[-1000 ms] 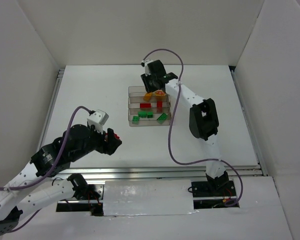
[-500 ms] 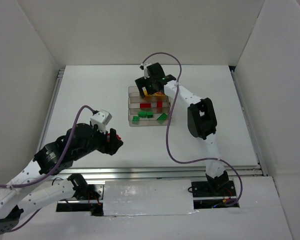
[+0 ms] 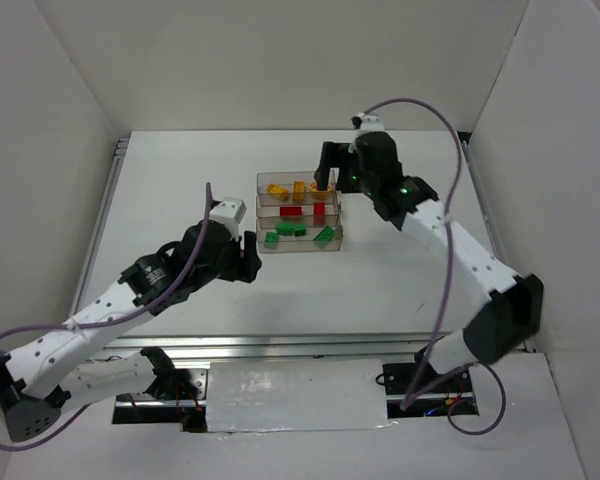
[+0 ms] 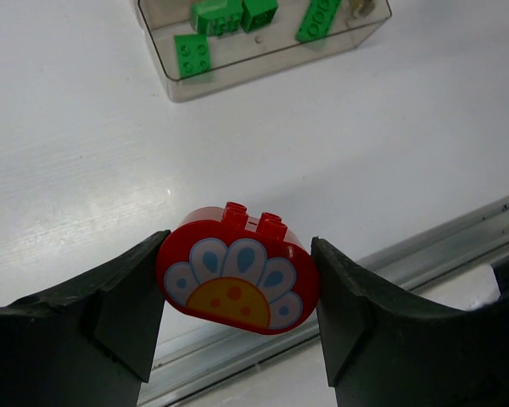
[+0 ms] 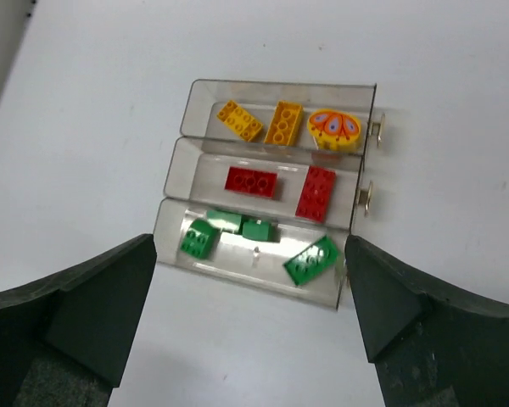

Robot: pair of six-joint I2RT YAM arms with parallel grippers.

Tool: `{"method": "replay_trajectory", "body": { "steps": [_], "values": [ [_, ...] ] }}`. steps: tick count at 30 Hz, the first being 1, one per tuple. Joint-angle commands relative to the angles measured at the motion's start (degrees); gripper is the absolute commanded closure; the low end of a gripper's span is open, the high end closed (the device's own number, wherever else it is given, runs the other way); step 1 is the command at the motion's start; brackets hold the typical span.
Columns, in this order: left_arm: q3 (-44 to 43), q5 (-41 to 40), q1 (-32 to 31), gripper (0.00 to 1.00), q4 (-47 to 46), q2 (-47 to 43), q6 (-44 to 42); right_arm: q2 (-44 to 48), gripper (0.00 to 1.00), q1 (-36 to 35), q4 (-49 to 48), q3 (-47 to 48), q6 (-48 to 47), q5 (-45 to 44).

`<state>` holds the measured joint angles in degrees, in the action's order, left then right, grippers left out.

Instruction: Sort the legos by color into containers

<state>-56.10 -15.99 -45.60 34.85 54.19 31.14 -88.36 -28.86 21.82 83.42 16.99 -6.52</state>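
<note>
Left hand (image 4: 237, 254) is clamped on a red brick (image 4: 236, 288), a half-round piece with a flower printed on its face. The brick sits studs up, pinched end to end between the two fingers. Just ahead of that hand on the table (image 4: 365, 127) sits the tray (image 5: 267, 83), its three troughs lying crosswise to the reach. Green bricks (image 4: 216, 13) fill the nearest trough, the middle trough (image 5: 284, 182) holds two red ones, and yellow bricks (image 5: 284, 123) lie in the farthest. The red brick probably has to pass over the green row and come down one trough beyond it. Its long side runs at an angle to the troughs, so it should need some turn to drop in. Right hand (image 5: 250, 246), spread wide and empty, hangs over the tray; it is nearer, but the brick is in the left.
</note>
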Motion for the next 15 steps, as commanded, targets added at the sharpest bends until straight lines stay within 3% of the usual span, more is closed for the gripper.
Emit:
{"method": "replay_trajectory", "body": {
  "steps": [1,9,15],
  "values": [
    [-4.4,-4.5,0.4,0.97,-10.4,4.7,1.5,11.0,0.00,0.3,-0.6,-8.7,8.4,-2.4],
    [-16.2,-8.7,4.0,0.93,-21.6,27.1,2.2,37.2,0.00,0.4,-4.6,-36.6,13.9,6.2],
    [-31.9,-9.4,6.2,0.93,-20.8,46.2,2.4,49.0,0.00,0.7,-1.4,-41.2,14.0,8.4]
  ]
}}
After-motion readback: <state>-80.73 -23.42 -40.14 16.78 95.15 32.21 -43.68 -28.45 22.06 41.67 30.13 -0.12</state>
